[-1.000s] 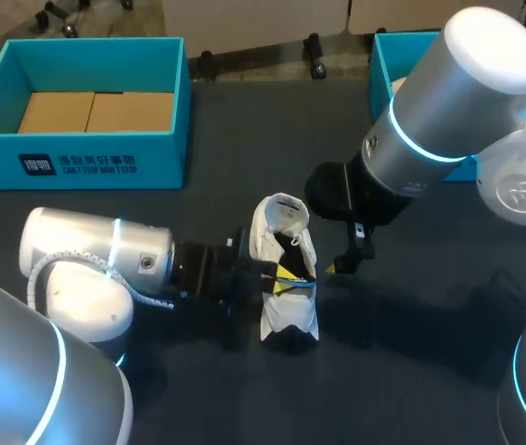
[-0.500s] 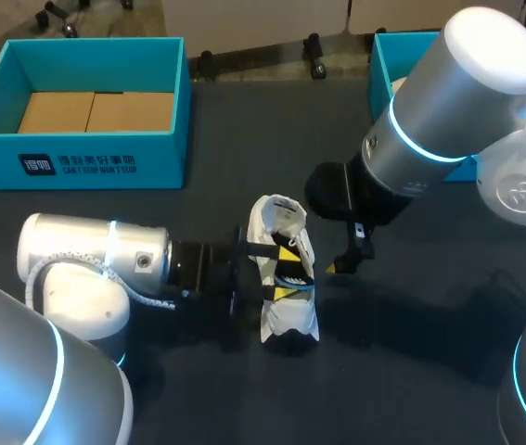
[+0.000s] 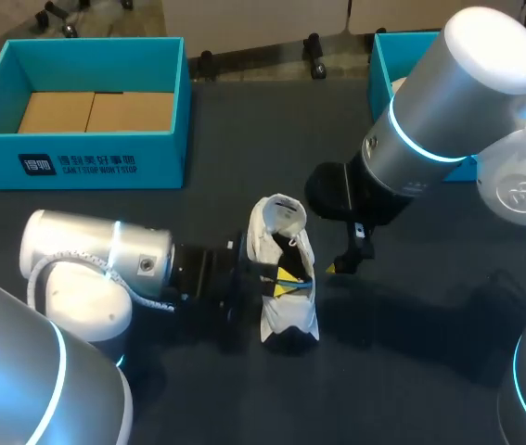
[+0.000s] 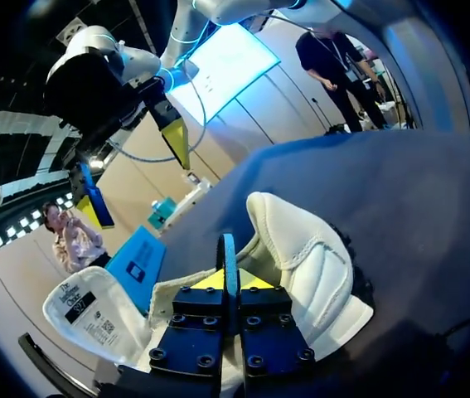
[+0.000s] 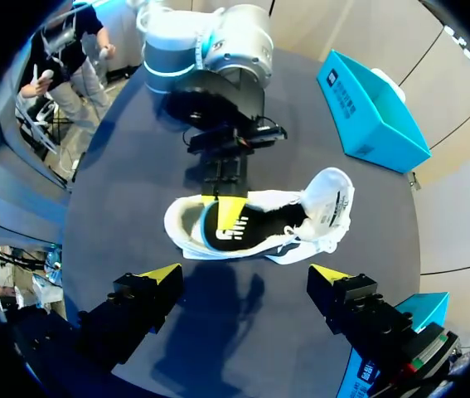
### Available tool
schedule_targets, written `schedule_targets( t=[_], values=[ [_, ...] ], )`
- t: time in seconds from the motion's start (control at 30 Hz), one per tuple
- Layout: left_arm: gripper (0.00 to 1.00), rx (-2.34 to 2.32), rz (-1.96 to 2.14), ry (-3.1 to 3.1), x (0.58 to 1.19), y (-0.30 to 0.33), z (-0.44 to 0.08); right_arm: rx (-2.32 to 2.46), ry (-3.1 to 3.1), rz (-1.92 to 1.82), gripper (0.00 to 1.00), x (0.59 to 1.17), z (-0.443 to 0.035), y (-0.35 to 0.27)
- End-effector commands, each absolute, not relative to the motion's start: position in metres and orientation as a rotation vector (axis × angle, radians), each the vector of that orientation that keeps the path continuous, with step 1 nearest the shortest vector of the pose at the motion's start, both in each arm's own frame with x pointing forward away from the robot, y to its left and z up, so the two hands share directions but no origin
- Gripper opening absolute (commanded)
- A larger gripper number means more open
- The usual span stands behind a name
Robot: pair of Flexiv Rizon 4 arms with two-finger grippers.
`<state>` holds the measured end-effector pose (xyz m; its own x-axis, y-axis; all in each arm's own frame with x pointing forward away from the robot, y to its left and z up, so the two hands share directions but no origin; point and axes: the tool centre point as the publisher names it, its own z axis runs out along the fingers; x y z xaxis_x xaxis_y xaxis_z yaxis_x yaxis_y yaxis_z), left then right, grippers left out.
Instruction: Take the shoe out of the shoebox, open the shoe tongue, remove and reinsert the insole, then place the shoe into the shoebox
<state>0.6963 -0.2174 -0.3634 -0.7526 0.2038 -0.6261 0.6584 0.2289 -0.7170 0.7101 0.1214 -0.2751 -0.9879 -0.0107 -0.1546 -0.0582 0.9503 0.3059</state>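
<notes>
A white shoe (image 3: 288, 278) lies on the dark table in front of me, its tongue (image 3: 287, 212) folded open at the far end. Its black insole (image 5: 236, 225) with a teal edge shows inside the shoe (image 5: 259, 222). My left gripper (image 3: 286, 276) comes in from the left with its yellow tips inside the shoe. In the left wrist view my left gripper (image 4: 229, 280) is shut on the thin dark edge of the insole (image 4: 228, 253). My right gripper (image 5: 243, 278) hangs open just right of the shoe, nothing between its fingers. The teal shoebox (image 3: 86, 153) stands at the back left.
A second teal box (image 3: 385, 57) stands at the back right, partly behind my right arm. Brown cardboard lines the floor of the left box. Dark table surface lies bare in front of the shoe and to its right.
Half a second ago the left fingers stood spread apart across the shoe's opening; now they are closed together inside it. The right arm has not moved.
</notes>
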Motion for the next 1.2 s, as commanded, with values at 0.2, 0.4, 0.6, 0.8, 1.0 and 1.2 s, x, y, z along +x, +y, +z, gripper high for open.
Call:
schedule_targets(
  t=[0.2, 0.4, 0.6, 0.8, 1.0, 1.2],
  values=[
    [1.0, 0.754, -1.553, 2.096, 0.706, -0.219, -0.354, -0.05, 2.95, 0.466, 1.0, 0.709, -0.276, 0.122],
    [1.0, 0.739, -1.583, 2.046, 0.705, -0.205, -0.324, -0.05, 2.95, 0.466, 1.0, 0.709, -0.276, 0.122],
    [1.0, 0.768, -1.577, 2.029, 0.704, -0.193, -0.305, -0.05, 2.95, 0.466, 1.0, 0.709, -0.276, 0.122],
    [0.99, 0.777, -1.583, 2.011, 0.706, -0.19, -0.289, -0.05, 2.95, 0.466, 1.0, 0.709, -0.276, 0.122],
    [0.5, 0.806, -1.591, 2.003, 0.708, -0.191, -0.274, -0.05, 2.95, 0.466, 1.0, 0.709, -0.276, 0.122],
    [0.0, 0.958, -1.565, 2.02, 0.703, -0.188, -0.265, -0.05, 2.95, 0.466, 1.0, 0.709, -0.276, 0.122]
  ],
)
